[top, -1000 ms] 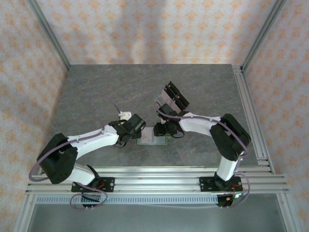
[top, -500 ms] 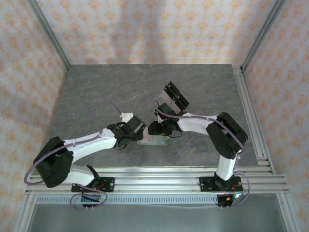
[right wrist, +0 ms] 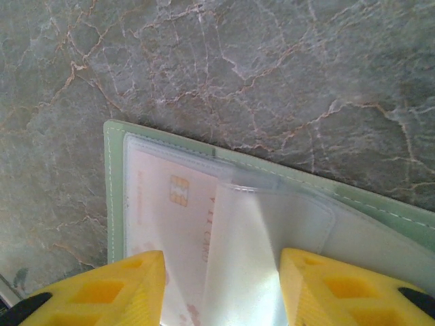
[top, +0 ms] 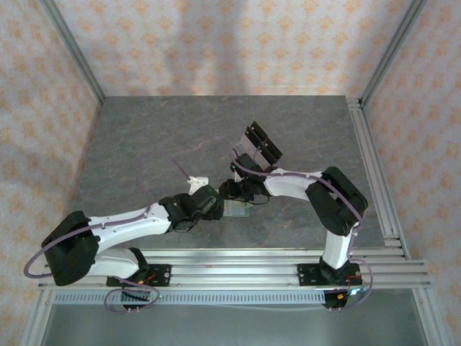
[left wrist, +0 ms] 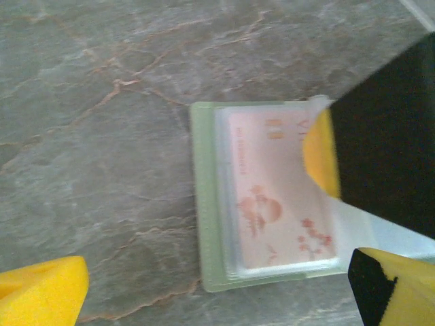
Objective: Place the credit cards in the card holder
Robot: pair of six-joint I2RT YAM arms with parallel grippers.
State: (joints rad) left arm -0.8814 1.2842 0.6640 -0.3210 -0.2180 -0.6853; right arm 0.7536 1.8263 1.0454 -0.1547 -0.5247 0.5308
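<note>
- Compared with a second earlier, the left end effector [left wrist: 216,293] had reached further in toward the middle of the desk [left wrist: 88,136] and ended up right beside the card holder [left wrist: 202,204]. The right end effector [right wrist: 221,288] had nudged a bit leftward too.
- The card holder lay open and flat on the desk between the two end effectors, just in front of the clear rack [top: 259,146].
- One credit card [left wrist: 272,197] was already sitting inside a clear sleeve [right wrist: 265,231], with its chip showing through.
- The left end effector's fingers were spread wide with nothing in them, hovering over the holder's near edge.
- The right end effector's fingers were about half apart, straddling a raised bit of sleeve. It didn't look pinched to me, and one pad seemed to be pressing on the holder.
- Handling guess: the holder's soft and light, so it'd slide or flop unless it was pinned down. The sleeves are thin and slick. Cards are stiff but thin, so I'd take them by the short edge and feed them in flat.
</note>
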